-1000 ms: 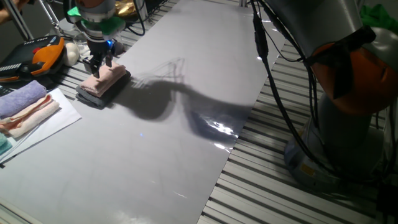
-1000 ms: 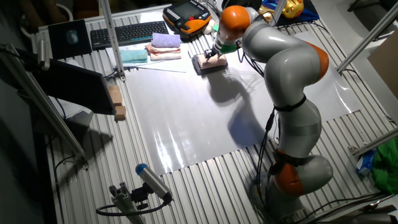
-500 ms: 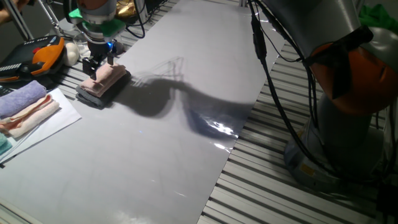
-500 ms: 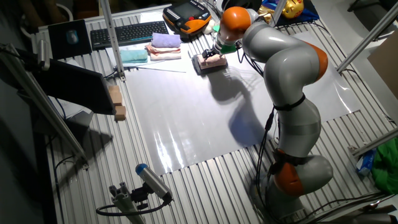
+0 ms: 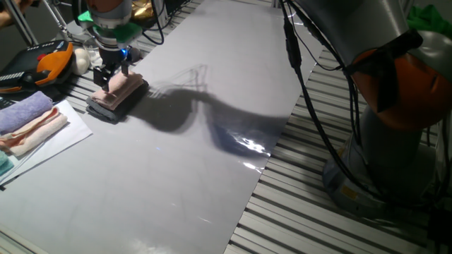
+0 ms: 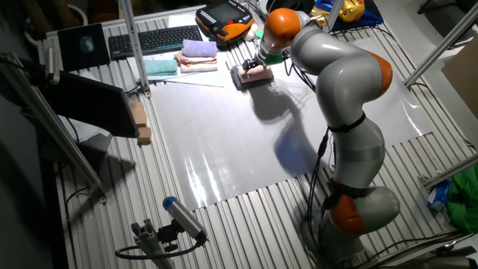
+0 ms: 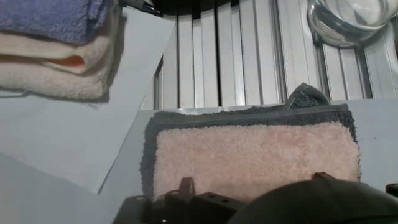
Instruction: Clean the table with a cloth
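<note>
The small pale pink terry cloth [image 7: 255,158] is lying folded on a dark grey cloth [image 5: 106,107] at the far corner of the pale grey glossy bench [image 5: 212,155]. It is looking soft, light and limp, so pinching a raised fold near its middle is seeming best. The black two-finger claw [image 5: 111,75] is open above it; it is not gripping.

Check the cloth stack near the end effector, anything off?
Mostly tidy. The pink cloth lies squarely on the dark grey cloth, but the grey one's far corner is turned up. No spill on the table.
</note>
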You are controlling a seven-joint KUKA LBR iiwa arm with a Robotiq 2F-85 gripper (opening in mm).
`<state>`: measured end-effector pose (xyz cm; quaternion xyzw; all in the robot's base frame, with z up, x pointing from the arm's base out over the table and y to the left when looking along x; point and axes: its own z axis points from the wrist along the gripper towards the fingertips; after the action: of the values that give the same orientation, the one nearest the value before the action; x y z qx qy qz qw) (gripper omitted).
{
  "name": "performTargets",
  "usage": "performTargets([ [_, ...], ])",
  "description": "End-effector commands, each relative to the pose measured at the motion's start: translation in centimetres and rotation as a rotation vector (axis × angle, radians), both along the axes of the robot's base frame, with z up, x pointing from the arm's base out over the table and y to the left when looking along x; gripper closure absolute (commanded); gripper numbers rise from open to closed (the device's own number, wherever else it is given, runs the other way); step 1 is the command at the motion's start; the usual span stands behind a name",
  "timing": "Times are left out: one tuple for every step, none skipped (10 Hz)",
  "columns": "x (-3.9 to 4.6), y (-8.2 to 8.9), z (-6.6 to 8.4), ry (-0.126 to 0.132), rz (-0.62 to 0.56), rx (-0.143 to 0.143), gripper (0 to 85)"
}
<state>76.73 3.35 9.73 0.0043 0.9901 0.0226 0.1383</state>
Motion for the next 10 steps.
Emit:
performTargets([
  [0.0,0.0,-0.1,0.003,0.0,0.002,0.0],
  [0.02,0.0,-0.2,0.003,0.0,0.003,0.0],
  [0.08,0.0,-0.4,0.003,-0.001,0.005,0.0],
  [0.12,-0.1,-0.7,0.003,-0.003,0.005,0.0],
  [0.15,-0.1,-1.1,-0.002,-0.003,0.007,0.0],
  [0.2,-0.1,-1.6,-0.002,0.0,0.006,0.0],
  [0.21,0.0,-1.8,-0.002,0.003,0.002,0.0],
  [0.25,0.0,-1.9,0.002,0.006,0.003,0.0],
  [0.25,0.0,-2.1,0.002,0.008,0.001,0.0],
  [0.27,0.1,-2.3,0.002,0.009,0.001,0.0],
])
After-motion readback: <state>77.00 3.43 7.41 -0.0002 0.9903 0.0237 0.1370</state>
